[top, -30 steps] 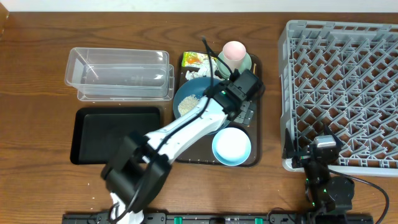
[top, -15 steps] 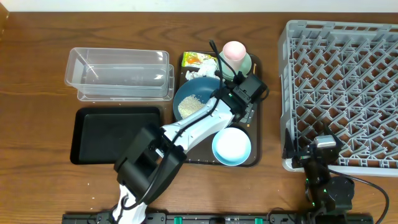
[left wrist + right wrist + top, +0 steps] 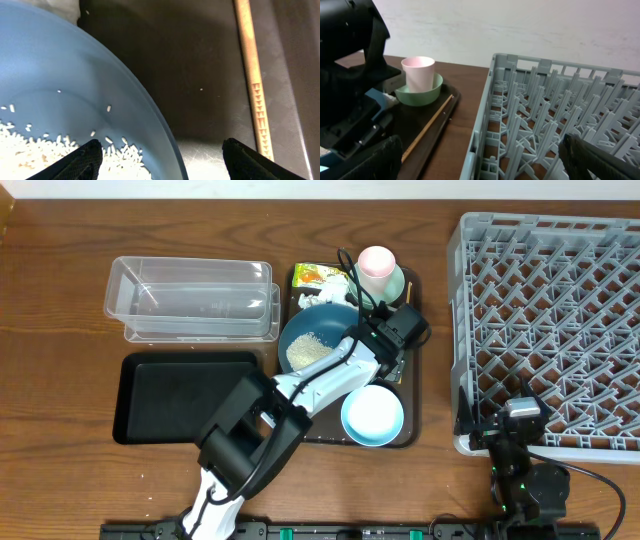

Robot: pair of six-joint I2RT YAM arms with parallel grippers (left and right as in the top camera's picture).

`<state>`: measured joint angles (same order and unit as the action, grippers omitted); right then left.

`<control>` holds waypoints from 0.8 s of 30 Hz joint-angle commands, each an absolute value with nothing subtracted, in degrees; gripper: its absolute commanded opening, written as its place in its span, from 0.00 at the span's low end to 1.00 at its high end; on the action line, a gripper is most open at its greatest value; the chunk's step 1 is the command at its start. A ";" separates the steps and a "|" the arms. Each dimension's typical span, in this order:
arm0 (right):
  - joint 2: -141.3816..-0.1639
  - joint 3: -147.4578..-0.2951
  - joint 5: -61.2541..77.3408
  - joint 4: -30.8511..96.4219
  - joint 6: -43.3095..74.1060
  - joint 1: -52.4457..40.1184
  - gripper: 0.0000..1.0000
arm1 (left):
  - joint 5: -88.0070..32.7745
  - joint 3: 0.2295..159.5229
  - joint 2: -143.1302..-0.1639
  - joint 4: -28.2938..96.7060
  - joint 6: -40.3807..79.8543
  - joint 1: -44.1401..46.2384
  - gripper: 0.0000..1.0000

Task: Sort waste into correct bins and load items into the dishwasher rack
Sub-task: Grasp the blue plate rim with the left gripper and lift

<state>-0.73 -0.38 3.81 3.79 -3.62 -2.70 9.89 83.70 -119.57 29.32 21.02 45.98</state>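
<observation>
No words, numbers or brand marks can be read in any view. The small green-and-yellow printed wrapper [image 3: 315, 276], at a far corner of the dark brown serving tray [image 3: 411, 425], carries colourful print. From overhead that print is too small and blurred to make out any letters. In the left wrist view, the thin wooden stick [image 3: 252, 85] shows a short row of small triangular marks pressed along its lower part. They form a pattern rather than writing.
</observation>
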 commanded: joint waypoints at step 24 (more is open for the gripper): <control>-0.51 -0.32 3.44 4.03 -4.36 -1.89 0.99 | 15.99 84.64 -118.19 27.33 22.41 50.13 0.22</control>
<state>-0.73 -0.38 3.81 3.79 -3.62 -2.70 13.06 83.70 -119.63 27.29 22.46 49.69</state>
